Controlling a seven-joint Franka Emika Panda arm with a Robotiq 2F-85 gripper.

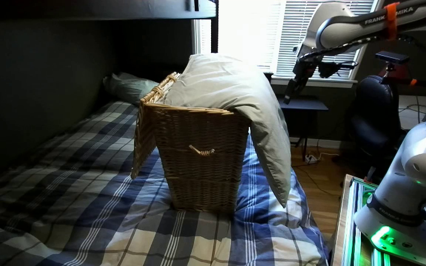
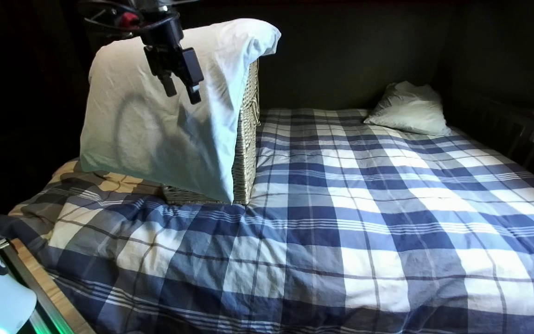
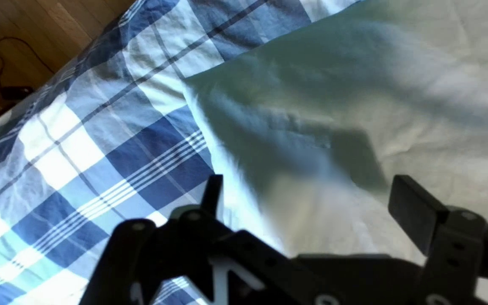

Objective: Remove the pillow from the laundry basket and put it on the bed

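Over the rim of the laundry basket (image 1: 198,177), in an exterior view, the pillow (image 1: 231,87) bends out of the open top and hangs down outside, one corner near the bed (image 1: 94,192). Loose cloth over a plump filling should prove light and soft, taking a firm squeeze without harm, though a smooth case could slip if only a thin fold is caught. The gripper (image 1: 287,98) appears side-on, its spread unreadable from there.

In an exterior view the fingers (image 2: 194,96) stand apart in front of the pillow's broad hanging face, holding nothing; how the pillow sits in the basket's mouth is hidden.

Through the wrist view the basket cannot be made out, but the pillow's free corner shows clearly, its side edge seeming to run between the parted fingers. That edge looks the likeliest hold, gathered deeply with filling inside; the flat middle would offer little to pinch.
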